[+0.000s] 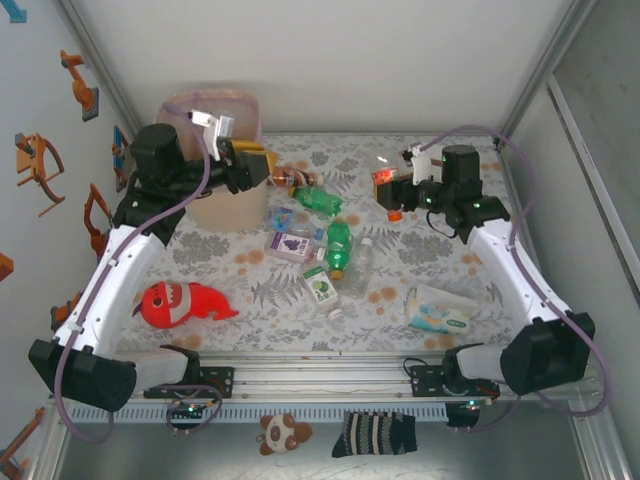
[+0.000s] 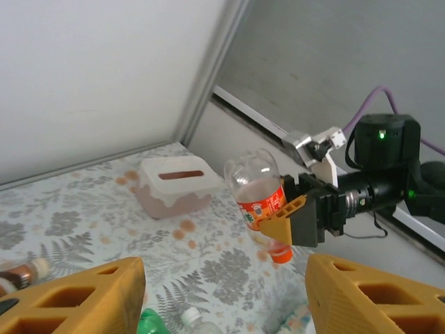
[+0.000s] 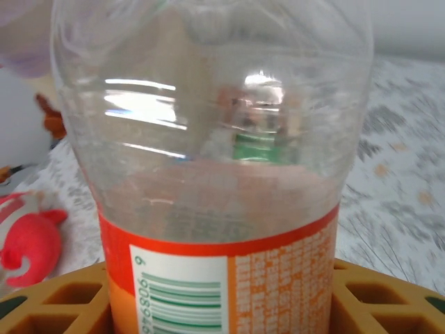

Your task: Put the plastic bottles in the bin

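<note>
Bottles (image 1: 338, 245) lie scattered mid-table, outside the bin (image 1: 200, 103) in the far left corner, so each one has to be carried across. For that trip the right gripper (image 1: 388, 190) is clamped around the label of an orange-labelled bottle (image 2: 261, 202), held clear of the table with its cap down. The left gripper (image 2: 226, 296) hangs just beside the bin, fingers apart with nothing between them.

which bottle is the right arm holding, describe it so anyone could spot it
Look toward the back right of the floral table, where the right arm's fingers hold one bottle aloft. It is clear with an orange label, its orange cap pointing down, unlike the green bottles lying on the table.
</note>
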